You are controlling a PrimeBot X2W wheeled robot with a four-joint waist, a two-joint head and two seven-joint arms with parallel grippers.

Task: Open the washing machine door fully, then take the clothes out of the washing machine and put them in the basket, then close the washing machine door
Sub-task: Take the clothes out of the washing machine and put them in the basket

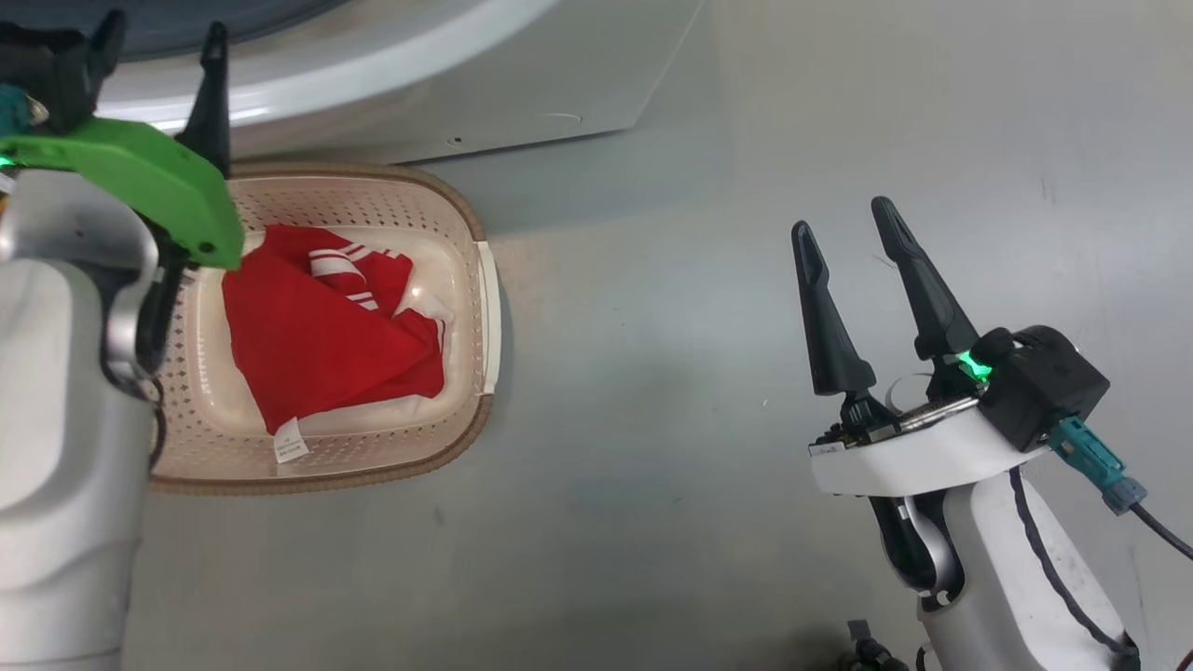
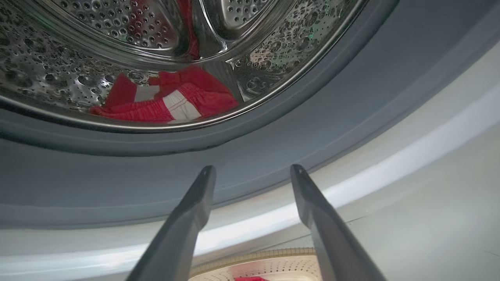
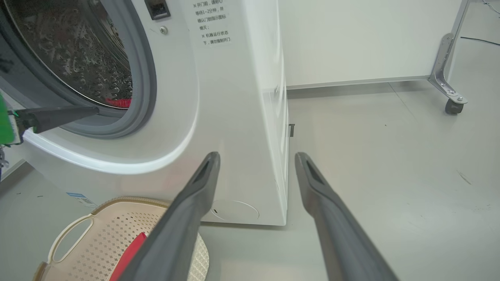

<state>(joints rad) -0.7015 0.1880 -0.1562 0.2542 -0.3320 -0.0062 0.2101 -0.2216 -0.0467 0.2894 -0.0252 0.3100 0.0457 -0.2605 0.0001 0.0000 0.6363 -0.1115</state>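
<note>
The unloading step is judged to be in hand: one red garment (image 1: 317, 345) lies in the basket (image 1: 488, 317) on the floor (image 1: 652, 326) before the washing machine (image 3: 234, 97), while a second red striped piece (image 2: 183, 103) is seen at the front bottom of the drum (image 2: 273, 50). The left gripper (image 2: 252, 168) is held spread and empty at the grey rubber ring (image 2: 312, 117), and the right gripper (image 1: 842, 216), also spread, is seen over the floor, well apart from the basket. A reach over the ring onto the striped piece is called for next, with a fold pinched before it is drawn out.
</note>
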